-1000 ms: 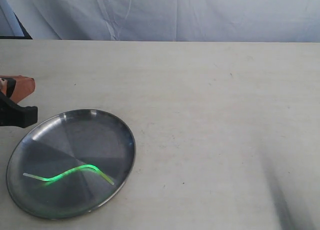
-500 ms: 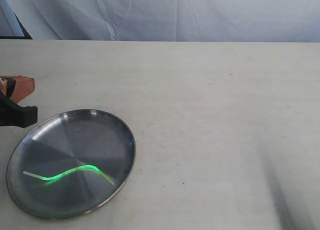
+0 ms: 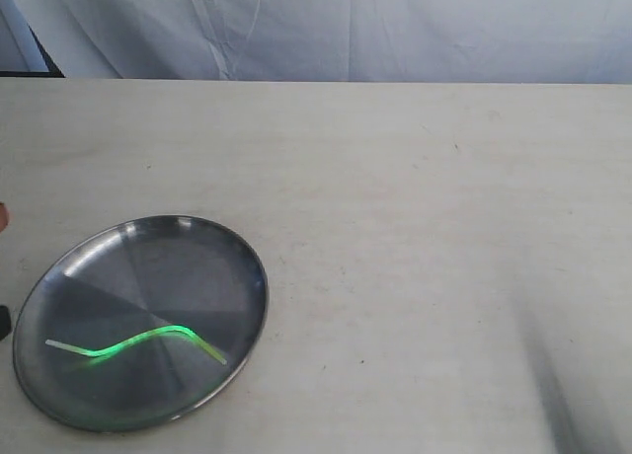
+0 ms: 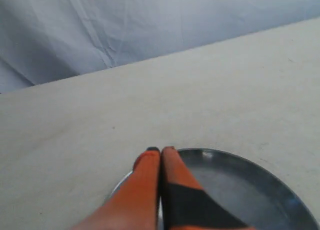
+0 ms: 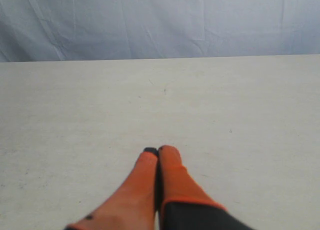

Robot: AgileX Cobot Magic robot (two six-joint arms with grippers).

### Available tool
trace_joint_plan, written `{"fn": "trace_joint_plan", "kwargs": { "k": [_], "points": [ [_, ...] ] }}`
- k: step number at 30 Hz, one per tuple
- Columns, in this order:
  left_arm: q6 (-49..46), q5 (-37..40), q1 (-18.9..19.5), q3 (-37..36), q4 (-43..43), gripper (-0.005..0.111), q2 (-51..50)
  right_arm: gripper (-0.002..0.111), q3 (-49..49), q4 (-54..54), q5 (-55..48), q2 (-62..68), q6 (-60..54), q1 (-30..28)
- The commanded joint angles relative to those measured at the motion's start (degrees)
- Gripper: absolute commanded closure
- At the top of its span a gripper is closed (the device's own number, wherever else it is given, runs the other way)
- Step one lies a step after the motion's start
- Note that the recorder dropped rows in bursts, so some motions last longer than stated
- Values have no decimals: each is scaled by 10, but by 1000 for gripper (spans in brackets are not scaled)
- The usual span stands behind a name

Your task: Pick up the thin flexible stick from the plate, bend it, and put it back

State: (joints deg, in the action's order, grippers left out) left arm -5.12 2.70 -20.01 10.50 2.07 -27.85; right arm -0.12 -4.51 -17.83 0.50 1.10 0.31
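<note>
The thin flexible stick point(image 3: 138, 342) lies wavy and glowing bright green in the round steel plate point(image 3: 212, 242) at the front left of the table. Nothing holds it. My left gripper point(image 4: 160, 150) is shut and empty, its orange fingers pressed together over the plate's rim point(image 4: 240, 162); in the exterior view only a sliver of it shows at the left edge. My right gripper point(image 5: 158, 150) is shut with nothing in it, above bare table, and is out of the exterior view. The stick does not show in either wrist view.
A pale tabletop point(image 3: 425, 237) stretches to the right of the plate. A grey cloth backdrop point(image 3: 346, 30) hangs behind the table's far edge. A soft shadow point(image 3: 553, 395) falls at the front right.
The left gripper has pulled back to the left, almost out of the exterior view. The stick and plate have not moved.
</note>
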Motion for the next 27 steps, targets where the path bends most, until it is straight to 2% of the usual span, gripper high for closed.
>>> {"fn": "trace_joint_plan", "kwargs": {
  "k": [1, 6, 9, 12, 15, 27],
  "points": [
    [-10, -17, 71, -60, 25, 107, 120, 109, 1, 2, 4, -2, -1, -3],
    [-10, 45, 163, -84, 25, 107, 217, 109, 1, 2, 4, -2, -1, -3],
    [-10, 100, 191, -85, 25, 107, 253, 109, 1, 2, 4, -2, -1, -3],
    [-10, 127, 200, -85, 25, 107, 272, 109, 1, 2, 4, -2, -1, -3],
    [-9, 111, 201, -105, 24, 107, 275, 109, 1, 0, 4, -2, -1, -3],
    [-12, 101, 201, -105, -7, 107, 276, 109, 1, 0, 4, -2, -1, -3]
  ]
}}
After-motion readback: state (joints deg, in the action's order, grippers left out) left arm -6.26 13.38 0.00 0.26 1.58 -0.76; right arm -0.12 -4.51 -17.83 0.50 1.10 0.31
